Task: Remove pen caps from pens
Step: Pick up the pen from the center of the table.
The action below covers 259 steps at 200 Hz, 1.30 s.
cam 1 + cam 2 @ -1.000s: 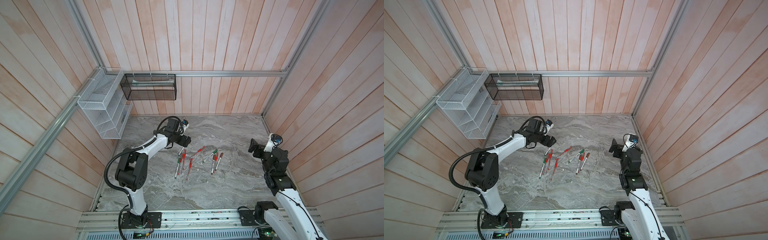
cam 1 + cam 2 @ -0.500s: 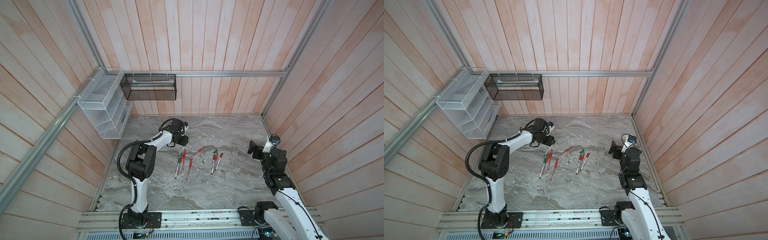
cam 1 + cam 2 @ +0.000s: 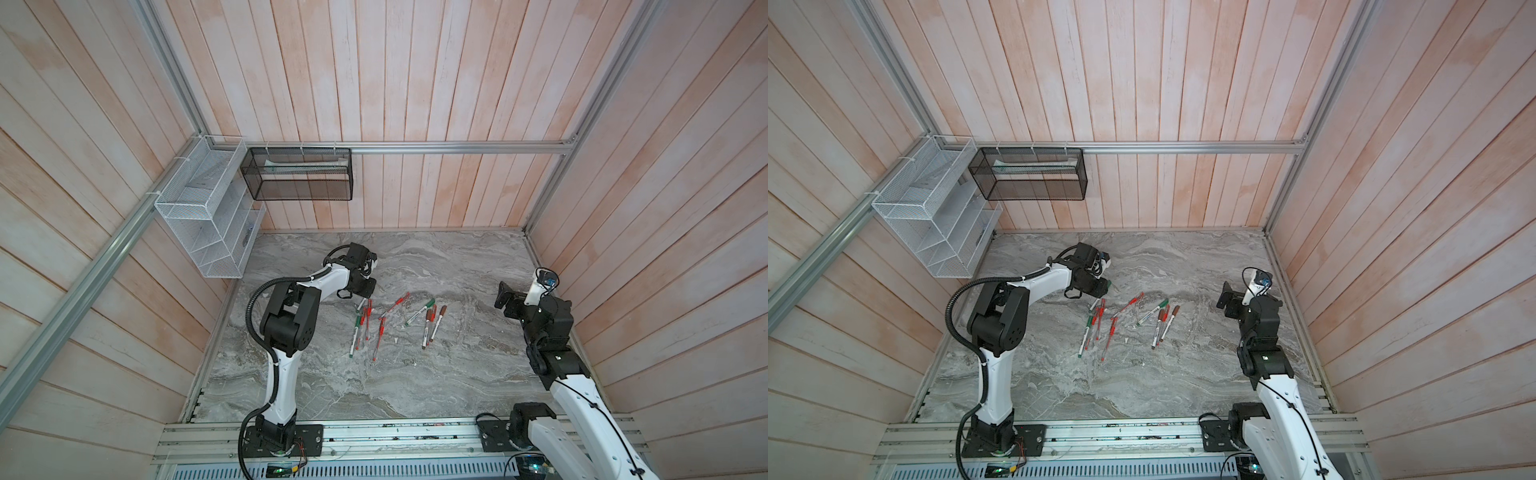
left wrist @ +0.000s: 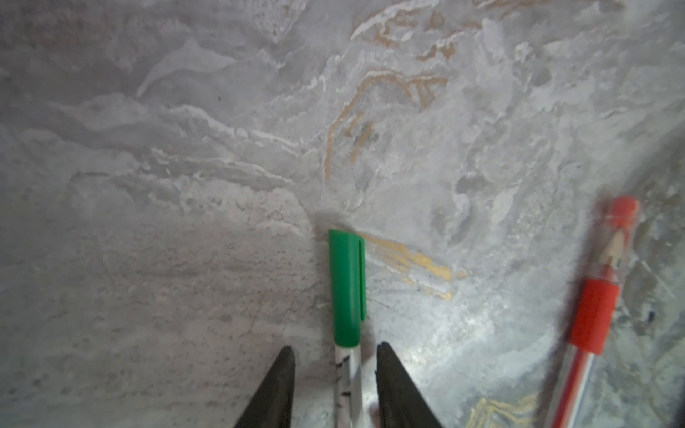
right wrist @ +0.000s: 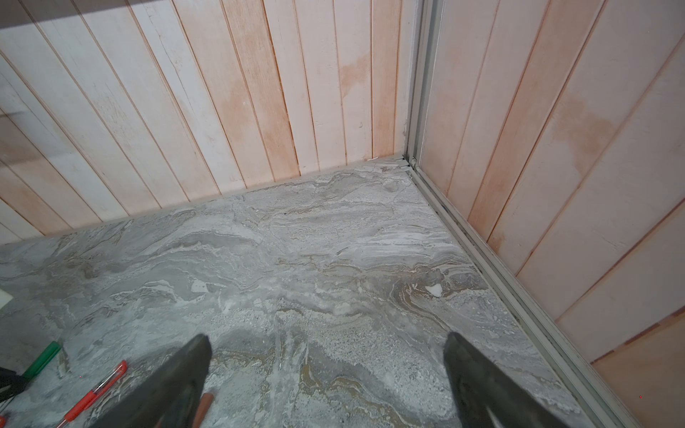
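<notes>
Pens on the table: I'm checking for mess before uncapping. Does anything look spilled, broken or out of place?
Nothing stands out. The pens lie loosely scattered on the table, with no ink spill or breakage visible. The left pincer straddles a green-capped marker, not touching it; the right pincer hangs open.

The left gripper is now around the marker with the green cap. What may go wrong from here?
1. The left gripper straddles the marker's white barrel off-centre, nearer one finger; closing may roll or skew it instead of pinching squarely.
2. The jaws sit just behind the green cap; a slip forward might clamp the cap too.
3. The right gripper hangs open, away from this marker, so nothing is placed to pull the cap yet.
</notes>
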Tool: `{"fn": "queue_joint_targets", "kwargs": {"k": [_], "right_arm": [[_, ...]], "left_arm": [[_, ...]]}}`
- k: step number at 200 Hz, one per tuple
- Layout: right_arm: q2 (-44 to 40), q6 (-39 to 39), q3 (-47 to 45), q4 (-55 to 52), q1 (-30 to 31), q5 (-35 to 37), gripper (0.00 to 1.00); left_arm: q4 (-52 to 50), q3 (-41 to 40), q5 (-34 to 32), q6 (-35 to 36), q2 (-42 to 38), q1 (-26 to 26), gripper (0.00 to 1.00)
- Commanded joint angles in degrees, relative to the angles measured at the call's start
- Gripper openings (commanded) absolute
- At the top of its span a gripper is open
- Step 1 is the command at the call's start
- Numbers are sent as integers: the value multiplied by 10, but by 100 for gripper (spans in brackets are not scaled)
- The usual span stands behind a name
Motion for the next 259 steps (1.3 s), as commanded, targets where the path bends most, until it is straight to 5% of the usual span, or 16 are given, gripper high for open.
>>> {"fn": "queue_joint_targets", "kwargs": {"k": [1, 99, 173, 226, 259], "right_arm": [[0, 5, -1, -8, 0, -4, 98], [-5, 18, 3, 11, 0, -57, 98], [20, 51, 58, -34, 10, -137, 98], [129, 129, 170, -8, 163, -120, 95], [220, 243, 181, 120, 224, -204, 89]], "left_arm": [[-9, -4, -18, 7, 18, -4, 31], [-3, -14, -43, 12, 16, 14, 4], [24, -69, -45, 36, -89, 15, 0], [57, -137, 5, 53, -223, 12, 0], [74, -182, 37, 78, -307, 6, 0]]}}
